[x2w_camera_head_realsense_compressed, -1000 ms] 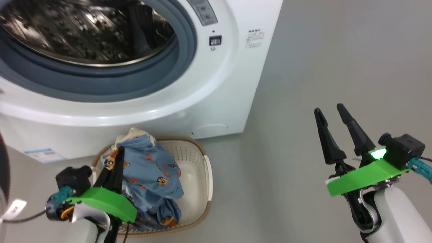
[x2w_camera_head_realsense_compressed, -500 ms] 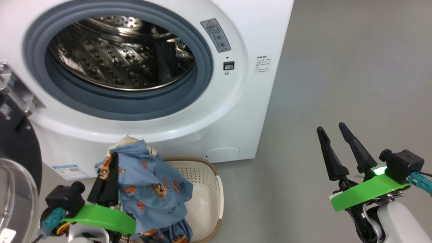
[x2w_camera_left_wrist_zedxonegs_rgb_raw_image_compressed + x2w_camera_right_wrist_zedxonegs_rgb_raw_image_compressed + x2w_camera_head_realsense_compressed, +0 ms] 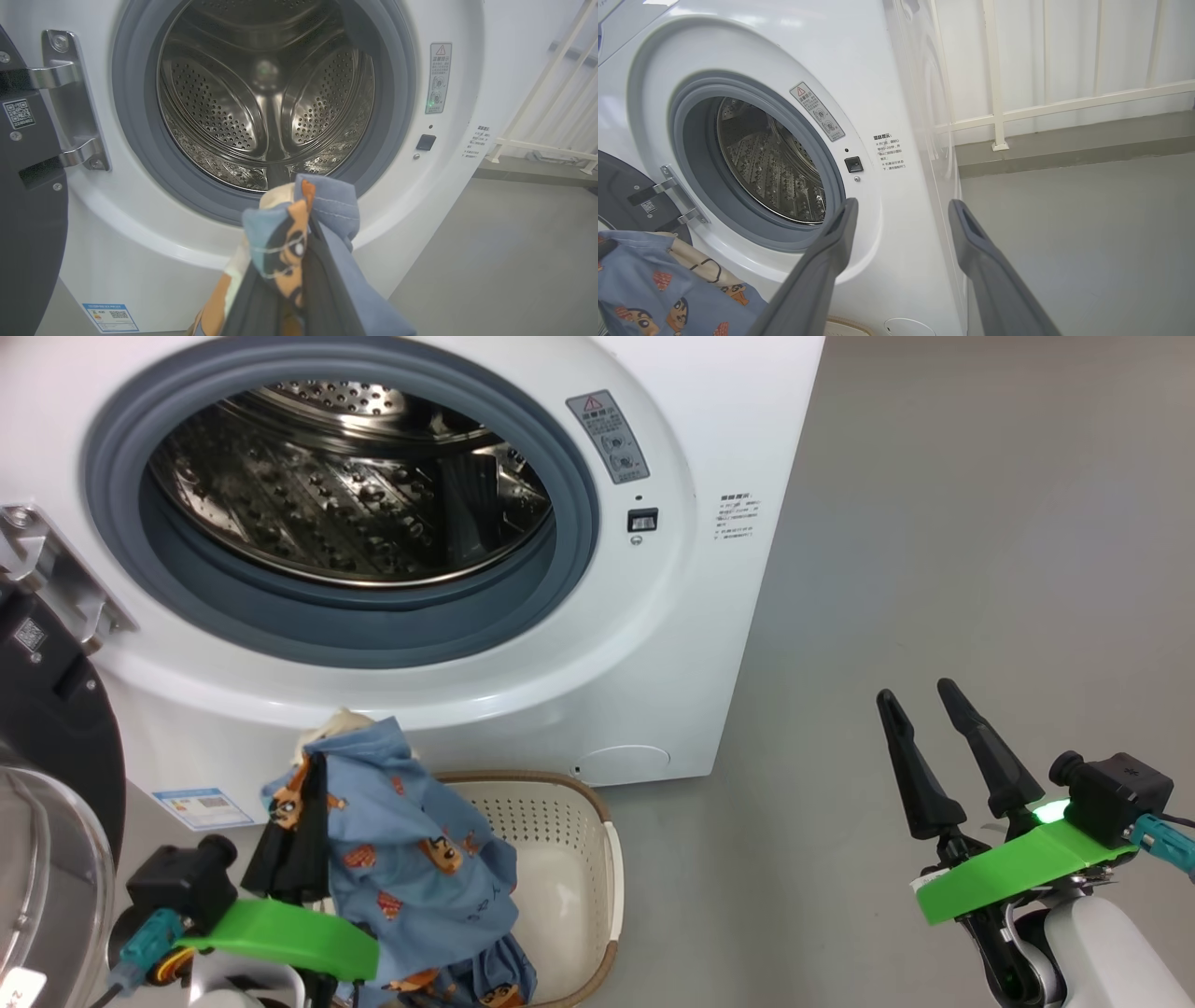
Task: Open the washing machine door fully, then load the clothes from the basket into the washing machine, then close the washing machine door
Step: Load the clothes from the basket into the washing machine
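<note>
1. Head view: the washing machine (image 3: pixel 653 644) stands with its round mouth uncovered; the washing machine door (image 3: pixel 56 728) is swung out to the robot's left, its black ring and clear bowl at that edge, joined to the front by a metal hinge (image 3: pixel 56 579); a grey gasket (image 3: pixel 373 625) rings the steel drum (image 3: pixel 345 495); the basket (image 3: pixel 551 831) sits on the grey floor (image 3: pixel 934 523) just in front of the machine's lower front; the left gripper (image 3: pixel 316 770) is pinched tight on the clothes (image 3: pixel 411 859) near their top and holds the bundle up over the basket's left part, while the lower folds hang down into it; a bit of cream cloth peeps out at the bundle's top, in front of the white panel below the gasket; the right gripper (image 3: pixel 915 695) hovers well apart to the right over bare floor, spread wide and holding nothing.
2. Left wrist view: the two dark fingers (image 3: pixel 322 298) rise pressed together with blue and cream fabric squeezed between them; the bunch sits in front of the gasket's lower rim, with the perforated drum beyond; the hinge and the door's black ring are at the left; a small blue label (image 3: pixel 110 317) marks the machine's lower corner.
3. Right wrist view: the fingers stand wide apart with nothing between them; behind them are the machine's front and side; printed blue cloth shows at the lower left; a white railing (image 3: pixel 994 74) stands beyond on the right.
</note>
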`<state>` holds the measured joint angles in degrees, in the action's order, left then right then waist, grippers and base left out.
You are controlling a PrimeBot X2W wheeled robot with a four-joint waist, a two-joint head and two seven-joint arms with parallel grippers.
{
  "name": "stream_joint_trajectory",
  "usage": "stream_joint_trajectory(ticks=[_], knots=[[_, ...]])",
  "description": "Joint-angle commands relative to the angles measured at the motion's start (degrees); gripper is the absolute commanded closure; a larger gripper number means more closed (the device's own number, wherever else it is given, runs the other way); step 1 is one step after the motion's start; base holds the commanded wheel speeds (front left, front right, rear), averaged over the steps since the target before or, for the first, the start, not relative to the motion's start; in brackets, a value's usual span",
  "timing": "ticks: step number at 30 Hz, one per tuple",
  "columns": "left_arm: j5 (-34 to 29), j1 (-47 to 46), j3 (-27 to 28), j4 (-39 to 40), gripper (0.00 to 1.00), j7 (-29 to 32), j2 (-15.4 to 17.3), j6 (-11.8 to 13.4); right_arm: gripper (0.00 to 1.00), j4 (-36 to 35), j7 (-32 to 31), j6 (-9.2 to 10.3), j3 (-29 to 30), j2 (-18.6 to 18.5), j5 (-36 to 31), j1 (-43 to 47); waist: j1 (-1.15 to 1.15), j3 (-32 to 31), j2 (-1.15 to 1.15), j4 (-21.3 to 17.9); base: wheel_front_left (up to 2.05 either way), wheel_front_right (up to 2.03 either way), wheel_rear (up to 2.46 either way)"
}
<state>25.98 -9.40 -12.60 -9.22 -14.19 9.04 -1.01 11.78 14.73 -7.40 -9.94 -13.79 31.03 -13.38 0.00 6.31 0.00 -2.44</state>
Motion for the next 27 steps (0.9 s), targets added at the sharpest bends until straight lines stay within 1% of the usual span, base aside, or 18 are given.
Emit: stream_joint_trajectory(ticks=[1,5,10,13,15,16,20,27], knots=[[-0.8,-2.7,1.9,1.9,1.0,-0.2,1.4,0.4,0.0,-1.5,0.3,-0.09,-1.1,-0.4,0.2,0.0,0.0,0.3,0.0,-0.1,0.0,0.0,0.0],[-1.3,-6.2,1.9,2.2,1.0,0.0,1.9,0.3,0.0,-1.8,0.3,-0.09,-1.3,-0.2,0.2,-0.5,0.0,1.6,0.0,-0.4,0.0,0.0,0.0],[-1.4,-13.2,2.8,2.4,1.0,0.1,2.9,-0.1,0.0,-2.2,0.3,-0.09,-1.6,-0.1,0.0,-1.4,0.0,4.3,0.0,-1.2,0.0,0.0,0.0],[-0.9,-17.9,2.9,1.0,1.0,0.3,2.9,-1.0,0.0,-2.5,0.3,-0.09,-1.8,0.0,0.0,-2.2,0.0,6.4,0.0,-2.0,0.0,0.0,0.0],[-0.9,-21.0,2.8,-1.7,1.0,0.3,3.1,-1.7,0.0,-2.7,0.3,-0.09,-1.8,0.1,-0.1,-2.8,0.0,8.0,0.0,-2.6,0.0,0.0,0.0],[-0.9,-21.0,2.8,-1.7,1.0,0.3,3.1,-1.7,0.0,-2.7,0.3,-0.09,-1.8,0.1,-0.1,-2.8,0.0,8.0,0.0,-2.6,0.0,0.0,0.0],[-1.0,-27.8,2.1,-10.7,1.0,1.1,3.4,-2.7,0.0,-3.3,0.3,-0.09,-2.2,0.3,-0.1,-4.2,0.0,11.9,0.0,-4.4,0.0,0.0,0.0],[-1.3,-40.6,2.3,-27.2,1.0,0.1,4.4,-4.2,0.0,-4.5,0.3,-0.09,-2.1,1.6,-0.4,-6.8,0.0,19.7,0.0,-8.5,0.0,0.0,0.0]])
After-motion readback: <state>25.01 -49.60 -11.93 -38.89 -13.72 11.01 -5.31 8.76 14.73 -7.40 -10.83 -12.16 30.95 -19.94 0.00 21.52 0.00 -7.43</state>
